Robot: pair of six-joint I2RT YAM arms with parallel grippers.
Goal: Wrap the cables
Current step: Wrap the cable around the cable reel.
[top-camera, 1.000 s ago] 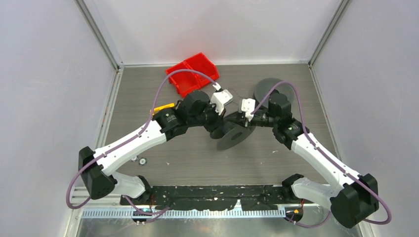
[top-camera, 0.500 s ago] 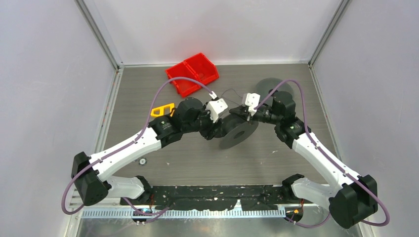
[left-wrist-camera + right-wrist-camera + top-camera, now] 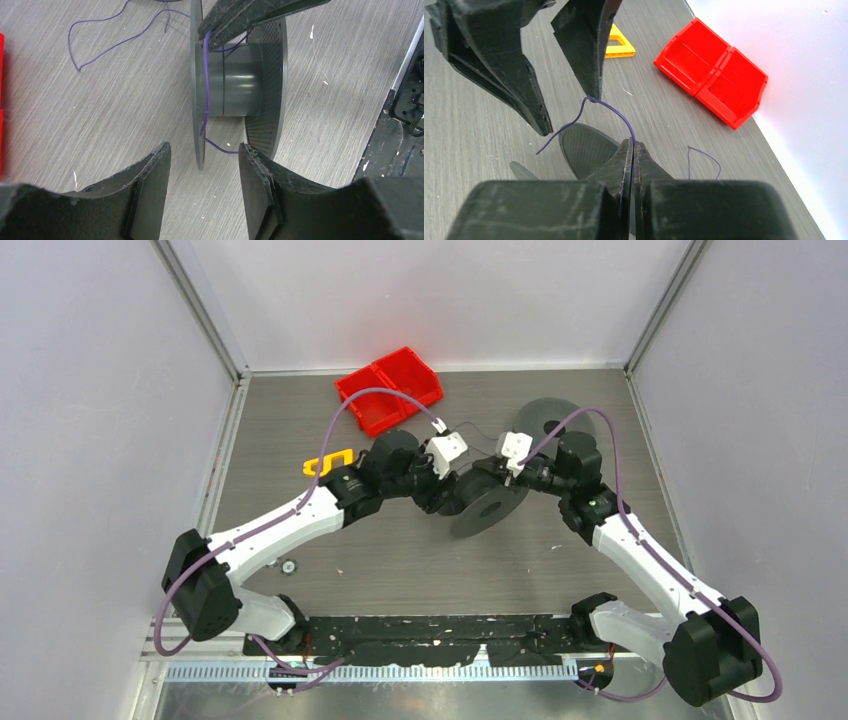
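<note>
The cable is a thin purple wire [image 3: 206, 95] running over the hub of a dark grey spool [image 3: 240, 85] that stands on its rim. Its loose end [image 3: 222, 147] reaches the inner face of one finger of my left gripper [image 3: 205, 160]. That gripper is open just in front of the spool, with one flange edge between its tips. My right gripper [image 3: 633, 145] is shut on the cable [image 3: 616, 112] above the spool [image 3: 584, 147]. From above, the spool [image 3: 490, 502] sits between the left gripper [image 3: 447, 485] and right gripper [image 3: 500, 472]. More cable [image 3: 100, 47] trails over the table.
A second dark spool [image 3: 545, 420] lies flat at the back right. A pair of red bins [image 3: 390, 390] sits at the back middle, and a yellow triangular piece [image 3: 330, 462] lies beside my left arm. A black strip [image 3: 430, 640] runs along the near edge.
My left gripper has gone from shut to open. My right gripper and the spool have shifted a little to the right and back.
</note>
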